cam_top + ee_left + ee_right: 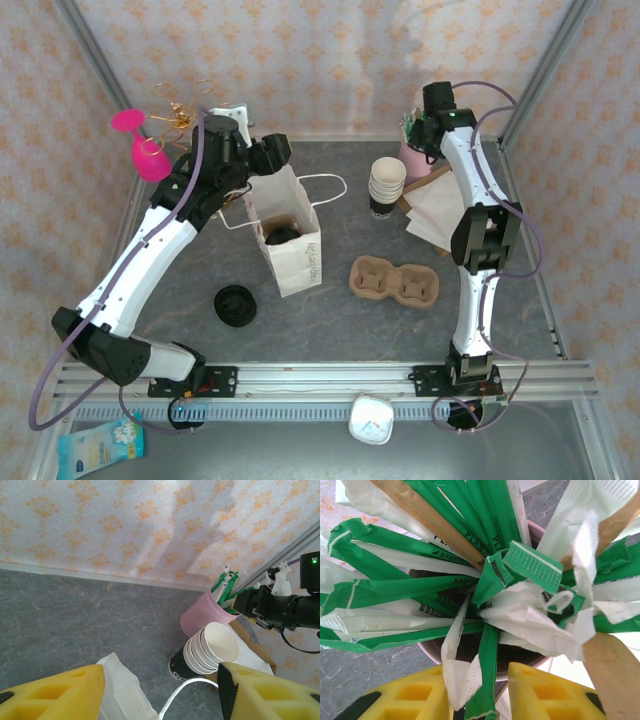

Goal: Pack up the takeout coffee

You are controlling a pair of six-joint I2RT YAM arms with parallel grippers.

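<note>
Top external: takeout coffee (282,236) stands upright, lid up, in bag (296,264).

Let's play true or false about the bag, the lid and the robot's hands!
The paper bag stands open on the table. True.
The loose black lid lies on the cup carrier. False: it lies on the table, on the bag's other side.
The right gripper is at the pink pot of packets. True.
The left gripper holds a cup. False: its jaws are open and empty, near the bag's top.
A dark cup sits inside the bag. True.
</note>
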